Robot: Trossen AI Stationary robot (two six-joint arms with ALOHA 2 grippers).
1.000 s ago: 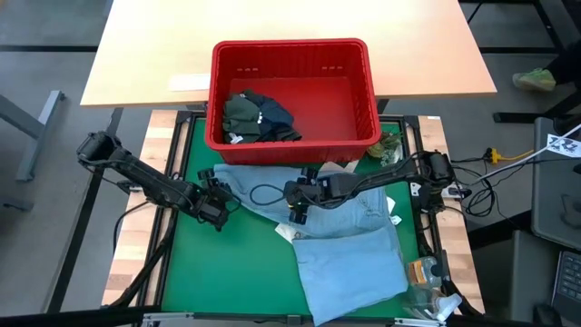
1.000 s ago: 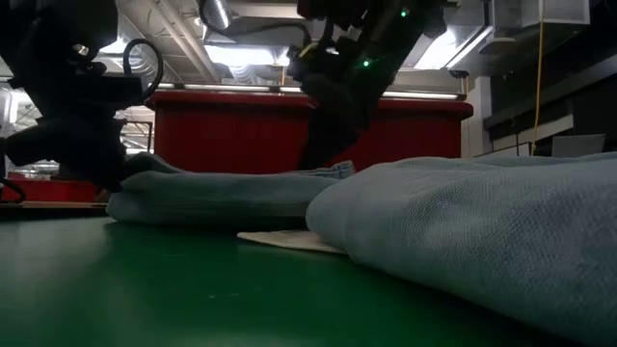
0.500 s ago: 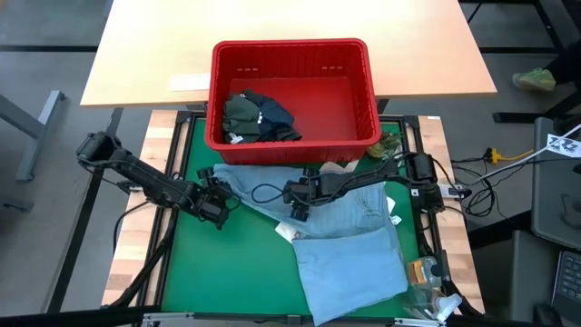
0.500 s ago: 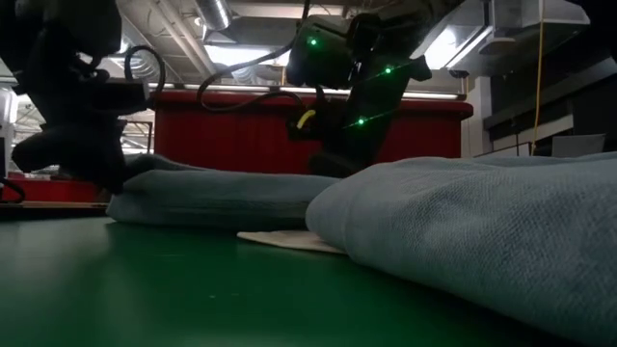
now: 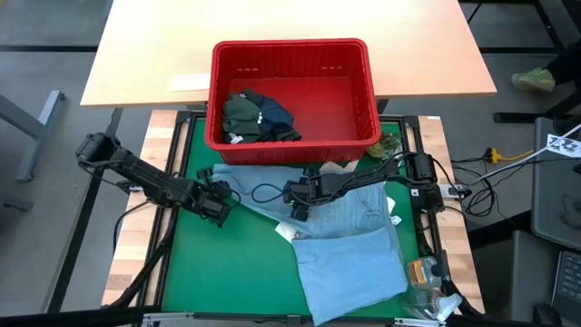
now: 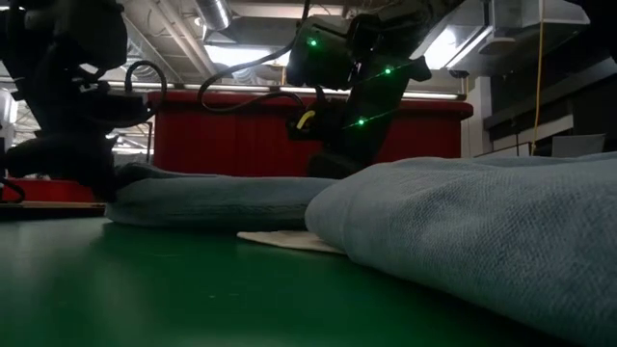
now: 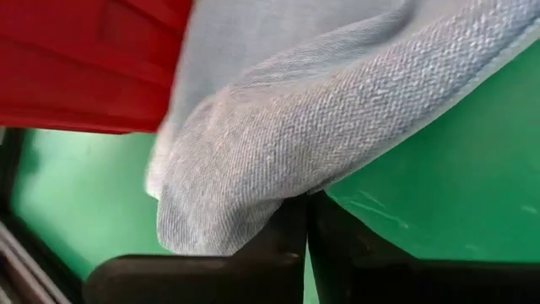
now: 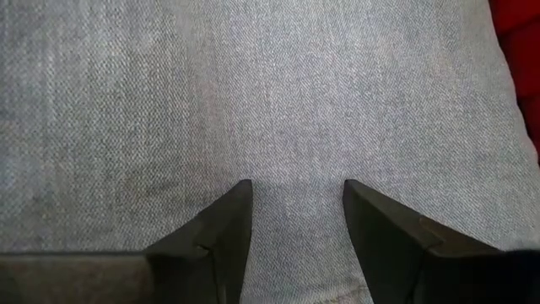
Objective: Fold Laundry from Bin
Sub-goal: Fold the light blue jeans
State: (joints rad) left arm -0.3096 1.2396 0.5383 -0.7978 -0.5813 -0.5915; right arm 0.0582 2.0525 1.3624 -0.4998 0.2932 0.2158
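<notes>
While the red bin point(image 5: 295, 95) stood at the far edge of the green mat point(image 5: 231, 263), half resting on the pale wooden table point(image 5: 163, 50) behind, the laundry was recorded in two lots; a dark olive-green garment point(image 5: 241, 113) and a navy piece point(image 5: 272, 116) were seen bunched in the bin's left corner; a light blue pair of jeans was spread over the mat just in front of the bin, its near part folded into a thick slab toward the right front corner, its far part reaching leftward along the bin's wall.

Left gripper point(image 5: 221, 202): found low on the mat at the left end of the jeans; its fingers point(image 7: 333, 245) were shown pressed together in the left wrist view, with the rolled edge of the blue cloth lying over them; whether cloth was actually pinched between them could not be told.

Right gripper point(image 5: 297, 205): reached in from the right across the middle of the jeans, close above the cloth; its fingers point(image 8: 224, 232) were held apart, with plain blue fabric seen between them and nothing grasped.

Also noted: a beige scrap point(image 5: 289, 232) showing from under the jeans' fold; a dull green item point(image 5: 386, 145) at the bin's right front corner; small clutter point(image 5: 427, 282) at the right front edge of the frame.
</notes>
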